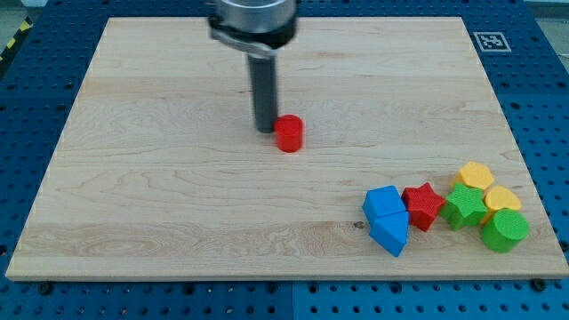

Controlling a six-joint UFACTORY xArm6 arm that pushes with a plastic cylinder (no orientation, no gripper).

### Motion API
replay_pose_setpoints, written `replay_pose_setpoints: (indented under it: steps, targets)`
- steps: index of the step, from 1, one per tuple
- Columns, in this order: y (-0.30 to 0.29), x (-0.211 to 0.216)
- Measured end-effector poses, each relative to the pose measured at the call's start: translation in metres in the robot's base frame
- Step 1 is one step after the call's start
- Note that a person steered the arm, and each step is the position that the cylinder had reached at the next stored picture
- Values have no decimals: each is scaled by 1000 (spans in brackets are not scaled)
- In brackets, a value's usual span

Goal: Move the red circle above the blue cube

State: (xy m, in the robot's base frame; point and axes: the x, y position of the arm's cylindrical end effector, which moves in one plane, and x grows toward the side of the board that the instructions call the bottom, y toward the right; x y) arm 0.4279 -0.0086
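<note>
So the red circle sits mid-board on the wood table, and our tip is right against its left side in the view. No claw on this rig, just a rod, so there's nothing to be open or closed. The blue cube is well off toward the bottom right of the circle, bunched up with another blue block, a red star, two green blocks and two yellow ones.

Pale, grained wooden board on a blue perforated bench. Dark grey rod, my tip. Red circle; blue cube; blue wedge-like block; red star; green star-like block; green cylinder; two yellow blocks, shapes unclear.
</note>
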Motion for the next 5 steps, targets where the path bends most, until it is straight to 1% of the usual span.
replay_pose_setpoints:
  steps: [1, 2, 3, 4, 5]
  targets:
    - [39, 9]
    - [45, 26]
    - [41, 34]
    - [27, 40]
    - [34, 41]
